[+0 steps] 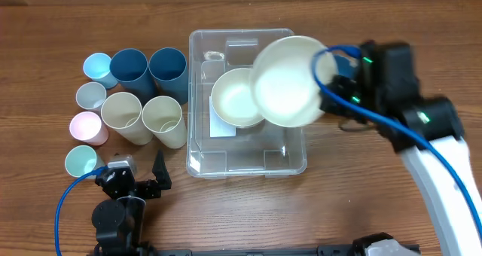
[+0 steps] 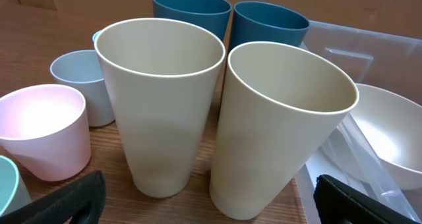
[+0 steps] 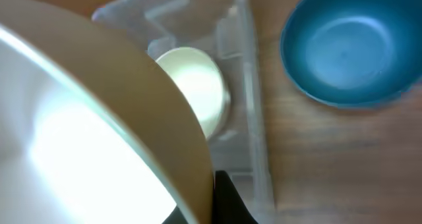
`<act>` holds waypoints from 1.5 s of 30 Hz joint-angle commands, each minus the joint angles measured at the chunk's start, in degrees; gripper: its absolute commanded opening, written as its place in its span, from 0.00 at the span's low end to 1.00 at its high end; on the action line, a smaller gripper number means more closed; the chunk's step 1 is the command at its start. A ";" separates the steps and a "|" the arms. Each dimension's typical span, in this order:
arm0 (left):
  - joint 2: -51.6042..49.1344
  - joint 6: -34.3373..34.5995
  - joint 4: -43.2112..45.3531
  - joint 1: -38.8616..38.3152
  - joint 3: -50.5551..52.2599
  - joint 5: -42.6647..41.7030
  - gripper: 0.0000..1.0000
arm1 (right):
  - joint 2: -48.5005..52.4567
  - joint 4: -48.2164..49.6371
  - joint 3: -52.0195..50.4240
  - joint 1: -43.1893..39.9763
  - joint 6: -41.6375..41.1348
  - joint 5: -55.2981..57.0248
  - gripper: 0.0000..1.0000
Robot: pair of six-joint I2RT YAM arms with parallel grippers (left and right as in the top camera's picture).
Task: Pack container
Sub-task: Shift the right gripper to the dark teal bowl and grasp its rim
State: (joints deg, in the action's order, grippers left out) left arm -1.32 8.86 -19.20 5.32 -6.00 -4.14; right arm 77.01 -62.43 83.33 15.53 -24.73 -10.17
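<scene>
The container (image 1: 248, 164), a large clear bin, sits mid-table with one cream bowl (image 1: 233, 98) inside it. My right gripper (image 1: 327, 98) is shut on the rim of a second cream bowl (image 1: 285, 81), held tilted above the container's right side. In the right wrist view that bowl (image 3: 99, 132) fills the left half, one dark finger (image 3: 227, 201) presses its outer wall, and the container (image 3: 247, 85) lies below. My left gripper (image 1: 139, 182) stands open near the front edge with nothing in it. Its fingers (image 2: 66, 201) frame two tall cream cups (image 2: 161, 99).
Left of the container stand two tall cream cups (image 1: 122, 117), two tall blue cups (image 1: 129, 71) and several small pastel cups (image 1: 85, 126). A blue bowl (image 3: 349, 46) rests on the table right of the container. The container's wall (image 2: 389, 39) is right of the cream cups.
</scene>
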 commanded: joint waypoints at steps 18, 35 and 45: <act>0.59 0.57 0.17 -0.13 0.20 -0.81 1.00 | 28.61 12.81 6.36 5.64 8.24 -3.41 0.04; 0.59 0.57 0.15 -0.13 0.20 -0.81 1.00 | 24.52 9.44 9.60 6.10 8.55 -3.39 0.45; 0.59 0.57 0.15 -0.13 0.20 -0.81 1.00 | 13.33 6.03 13.25 -10.84 6.47 -1.95 0.63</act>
State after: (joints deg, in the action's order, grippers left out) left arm -1.32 8.86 -19.22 5.32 -6.00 -4.14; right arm 94.02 -55.13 94.85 12.12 -17.39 -13.23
